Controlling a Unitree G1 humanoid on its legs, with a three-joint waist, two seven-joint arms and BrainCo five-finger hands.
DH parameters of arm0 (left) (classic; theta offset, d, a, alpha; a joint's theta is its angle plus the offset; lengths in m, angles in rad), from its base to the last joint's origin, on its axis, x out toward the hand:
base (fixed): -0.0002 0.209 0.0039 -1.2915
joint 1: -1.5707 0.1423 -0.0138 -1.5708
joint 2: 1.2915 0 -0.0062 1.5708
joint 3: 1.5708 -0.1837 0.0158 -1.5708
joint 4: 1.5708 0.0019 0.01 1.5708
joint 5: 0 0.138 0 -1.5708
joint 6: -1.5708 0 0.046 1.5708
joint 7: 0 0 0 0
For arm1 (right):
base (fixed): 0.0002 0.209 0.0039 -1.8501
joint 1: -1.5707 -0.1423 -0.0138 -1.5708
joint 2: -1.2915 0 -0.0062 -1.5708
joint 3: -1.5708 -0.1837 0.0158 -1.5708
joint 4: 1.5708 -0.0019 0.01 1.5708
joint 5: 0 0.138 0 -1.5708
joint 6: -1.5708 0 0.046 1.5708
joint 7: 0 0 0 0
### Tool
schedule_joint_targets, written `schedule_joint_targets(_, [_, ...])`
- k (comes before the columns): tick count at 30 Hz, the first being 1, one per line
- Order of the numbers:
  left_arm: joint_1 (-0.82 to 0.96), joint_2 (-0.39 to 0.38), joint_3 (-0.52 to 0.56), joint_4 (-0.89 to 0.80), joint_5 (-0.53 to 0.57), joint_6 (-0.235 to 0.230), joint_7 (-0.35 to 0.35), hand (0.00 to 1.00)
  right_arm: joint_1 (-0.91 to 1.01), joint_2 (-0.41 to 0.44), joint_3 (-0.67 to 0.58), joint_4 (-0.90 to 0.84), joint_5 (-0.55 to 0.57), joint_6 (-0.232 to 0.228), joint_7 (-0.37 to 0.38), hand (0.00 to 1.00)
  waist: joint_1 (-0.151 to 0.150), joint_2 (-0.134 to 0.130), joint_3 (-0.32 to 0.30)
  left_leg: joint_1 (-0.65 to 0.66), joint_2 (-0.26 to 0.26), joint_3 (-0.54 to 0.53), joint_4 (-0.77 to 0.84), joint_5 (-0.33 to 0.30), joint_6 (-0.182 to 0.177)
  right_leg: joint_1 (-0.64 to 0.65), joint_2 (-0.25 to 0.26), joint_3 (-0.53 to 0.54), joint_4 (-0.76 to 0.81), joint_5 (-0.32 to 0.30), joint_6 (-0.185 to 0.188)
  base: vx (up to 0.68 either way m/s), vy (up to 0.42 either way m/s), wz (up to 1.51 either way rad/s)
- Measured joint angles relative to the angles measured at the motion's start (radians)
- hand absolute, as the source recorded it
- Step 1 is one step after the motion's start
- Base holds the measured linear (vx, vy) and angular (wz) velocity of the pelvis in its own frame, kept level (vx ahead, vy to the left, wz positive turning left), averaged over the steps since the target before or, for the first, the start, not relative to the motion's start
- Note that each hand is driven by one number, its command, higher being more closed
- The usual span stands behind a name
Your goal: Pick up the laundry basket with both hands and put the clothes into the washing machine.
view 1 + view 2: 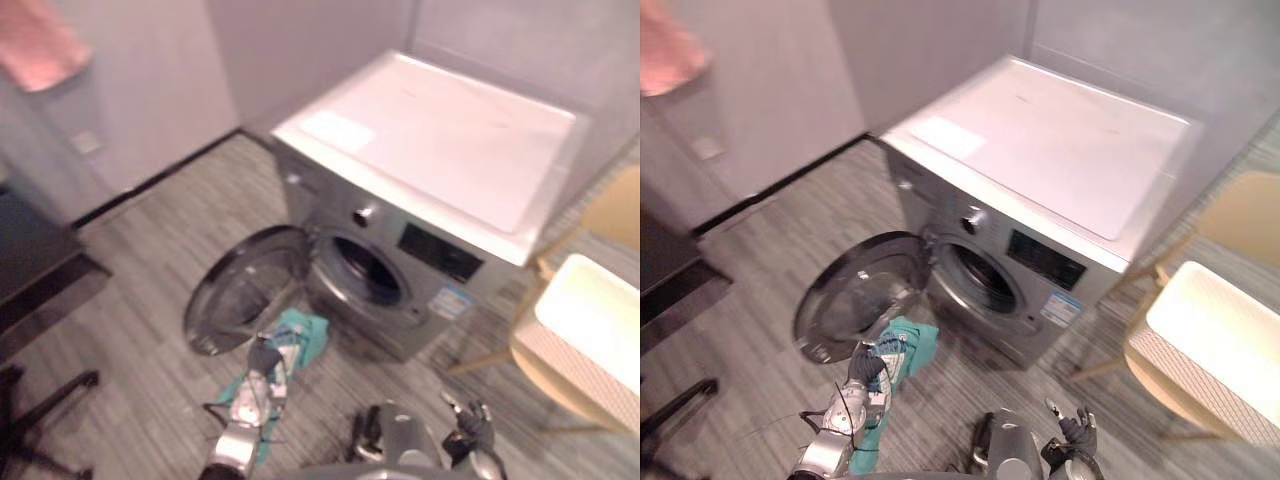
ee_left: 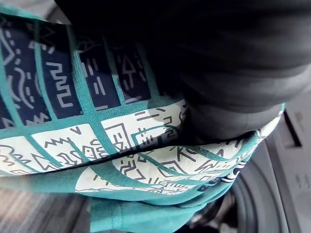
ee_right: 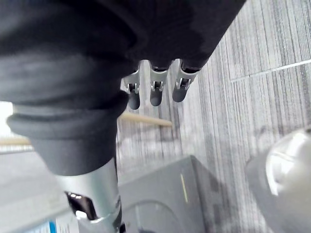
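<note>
My left hand point(image 1: 865, 365) is shut on a teal patterned garment point(image 1: 908, 345), which hangs from it just above the floor in front of the washing machine point(image 1: 420, 170). In the left wrist view the garment point(image 2: 97, 145) lies draped right under the hand's dark cover. The machine's round door point(image 1: 240, 290) stands swung open to the left, and the dark drum opening point(image 1: 365, 270) is exposed. A white laundry basket point(image 1: 590, 330) rests on a wooden chair at the right. My right hand point(image 1: 470, 430) hangs low at the right, fingers point(image 3: 155, 92) relaxed, holding nothing.
The wooden chair point(image 1: 612, 212) under the basket stands close to the machine's right side. Dark furniture point(image 1: 30, 260) sits at the left edge. A pink cloth point(image 1: 40, 45) hangs on the wall at the upper left. Grey plank floor point(image 1: 140, 330) stretches before the machine.
</note>
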Motion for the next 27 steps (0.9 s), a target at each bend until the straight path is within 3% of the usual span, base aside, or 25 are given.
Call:
schedule_joint_targets(1, [-0.009,-0.013,0.001,0.013,0.001,0.004,-0.003,1.0,0.003,-0.006,0.003,-0.001,-0.001,0.001,-0.001,0.0,0.0,0.023,0.006,0.015,0.009,0.007,-0.006,0.0,-0.009,0.017,0.031,-0.002,-0.026,0.012,-0.015,0.38,-0.011,-0.75])
schedule_joint_targets(2, [-0.021,-0.055,-0.003,0.009,0.01,0.006,-0.006,1.0,0.012,-0.015,0.005,-0.045,-0.001,0.001,-0.002,0.0,-0.004,0.05,0.01,0.034,0.029,0.033,-0.003,0.028,-0.054,0.025,0.065,0.023,-0.026,-0.005,-0.015,0.32,-0.007,-0.59])
schedule_joint_targets(5, [-0.03,-0.09,-0.006,0.004,0.012,0.006,-0.004,1.0,0.023,-0.001,0.02,-0.125,0.001,-0.001,-0.002,0.0,-0.002,0.047,0.011,0.066,0.063,0.056,0.104,0.036,-0.069,0.074,0.083,0.056,0.014,-0.058,-0.012,0.26,-0.057,-0.43])
schedule_joint_targets(7, [-0.036,-0.097,-0.042,-0.023,0.01,0.005,-0.003,1.0,0.04,0.0,0.053,-0.174,0.014,-0.004,-0.006,0.0,-0.004,0.038,0.014,-0.019,0.196,0.009,0.532,0.037,-0.061,0.184,0.09,0.061,-0.02,-0.089,0.022,0.22,-0.106,0.06])
schedule_joint_targets(8, [-0.035,-0.097,-0.044,-0.042,0.01,0.003,-0.003,1.0,0.043,0.0,0.063,-0.191,0.015,-0.005,-0.006,0.0,0.002,0.045,0.013,-0.069,0.233,-0.026,0.664,0.04,-0.057,0.203,0.1,0.069,-0.029,-0.09,0.023,0.13,-0.065,-0.25])
schedule_joint_targets(9, [-0.033,-0.098,-0.041,-0.07,0.01,-0.001,-0.002,1.0,0.047,-0.01,0.063,-0.221,0.014,-0.007,-0.009,0.0,0.034,0.051,0.01,-0.146,0.277,-0.075,0.857,0.04,-0.058,0.224,0.119,0.093,-0.047,-0.093,0.024,0.11,-0.012,-0.62])
schedule_joint_targets(11, [-0.034,-0.101,-0.027,-0.079,0.01,-0.007,0.001,1.0,0.042,-0.023,0.065,-0.234,0.011,-0.01,-0.019,0.0,0.061,0.065,0.001,-0.234,0.286,-0.127,0.958,0.033,-0.06,0.254,0.131,0.127,-0.074,-0.101,0.035,0.11,0.034,-0.6])
schedule_joint_targets(13, [0.003,-0.098,-0.018,-0.079,0.01,-0.012,0.009,1.0,0.042,-0.025,0.065,-0.212,0.009,-0.01,-0.023,0.0,0.075,0.056,0.0,-0.273,0.287,-0.131,0.83,0.001,-0.007,0.278,0.133,0.191,-0.099,-0.104,0.05,0.08,0.073,-0.6])
schedule_joint_targets(15, [0.05,-0.097,0.004,-0.078,0.008,-0.011,0.02,1.0,0.017,-0.035,0.093,-0.164,0.002,-0.008,-0.023,0.0,0.074,0.04,0.0,-0.301,0.288,-0.186,0.646,-0.012,0.014,0.27,0.133,0.268,-0.097,-0.11,0.063,0.11,0.103,-1.04])
schedule_joint_targets(17, [0.088,-0.091,0.012,-0.078,0.007,-0.011,0.021,1.0,0.004,-0.037,0.107,-0.126,-0.019,-0.007,-0.023,0.0,0.081,0.022,-0.004,-0.307,0.262,-0.335,0.409,-0.003,0.001,0.242,0.132,0.337,-0.085,-0.103,0.083,0.16,0.142,-1.19])
schedule_joint_targets(18, [0.103,-0.092,0.012,-0.072,0.006,-0.011,0.02,1.0,-0.012,-0.044,0.099,-0.066,-0.043,-0.008,-0.021,0.0,0.084,0.018,-0.009,-0.29,0.243,-0.464,0.254,0.022,-0.041,0.218,0.131,0.378,-0.069,-0.101,0.092,0.16,0.2,-0.98])
schedule_joint_targets(19, [0.103,-0.092,0.012,-0.066,0.006,-0.011,0.02,1.0,-0.018,-0.049,0.098,-0.038,-0.048,-0.006,-0.022,0.0,0.086,0.023,-0.012,-0.285,0.237,-0.494,0.207,0.041,-0.067,0.212,0.131,0.399,-0.063,-0.1,0.097,0.17,0.231,-1.18])
schedule_joint_targets(20, [0.102,-0.092,0.012,-0.049,-0.002,-0.011,0.019,1.0,-0.027,-0.063,0.092,0.001,-0.062,0.002,-0.023,0.0,0.089,0.03,-0.016,-0.272,0.226,-0.496,0.145,0.072,-0.106,0.204,0.129,0.439,-0.06,-0.095,0.118,0.22,0.368,-1.05])
schedule_joint_targets(21, [0.101,-0.092,0.012,-0.03,-0.01,-0.011,0.019,1.0,-0.02,-0.079,0.092,0.014,-0.072,0.006,-0.023,0.0,0.087,0.041,-0.023,-0.245,0.203,-0.467,0.09,0.105,-0.116,0.202,0.123,0.476,-0.054,-0.09,0.138,0.18,0.349,-0.97])
schedule_joint_targets(22, [0.103,-0.092,0.011,-0.025,-0.013,-0.011,0.018,1.0,-0.014,-0.086,0.092,0.012,-0.078,0.006,-0.023,0.0,0.082,0.045,-0.026,-0.233,0.188,-0.448,0.065,0.136,-0.105,0.2,0.119,0.491,-0.05,-0.091,0.15,0.22,0.473,-0.76])
schedule_joint_targets(23, [0.104,-0.088,0.01,-0.025,-0.027,-0.011,0.013,1.0,-0.011,-0.1,0.091,0.014,-0.083,0.006,-0.02,0.0,0.069,0.071,-0.04,-0.216,0.161,-0.401,0.034,0.173,-0.093,0.196,0.116,0.519,-0.044,-0.096,0.181,0.15,0.356,-0.49])
schedule_joint_targets(25, [0.085,-0.045,0.011,-0.033,-0.032,-0.021,0.003,1.0,-0.011,-0.078,0.098,0.017,-0.097,0.011,-0.016,0.0,0.072,0.022,-0.06,-0.185,0.096,-0.328,-0.01,0.173,-0.067,0.181,0.057,0.588,-0.073,-0.071,0.234,0.13,0.358,-0.59])
schedule_joint_targets(27, [0.068,0.0,0.011,-0.032,-0.032,-0.023,0.0,1.0,-0.016,-0.056,0.118,0.016,-0.111,0.014,-0.012,0.0,0.073,0.001,-0.068,-0.184,0.042,-0.274,-0.025,0.168,-0.058,0.183,0.011,0.633,-0.148,-0.016,0.277,0.1,0.359,-0.59])
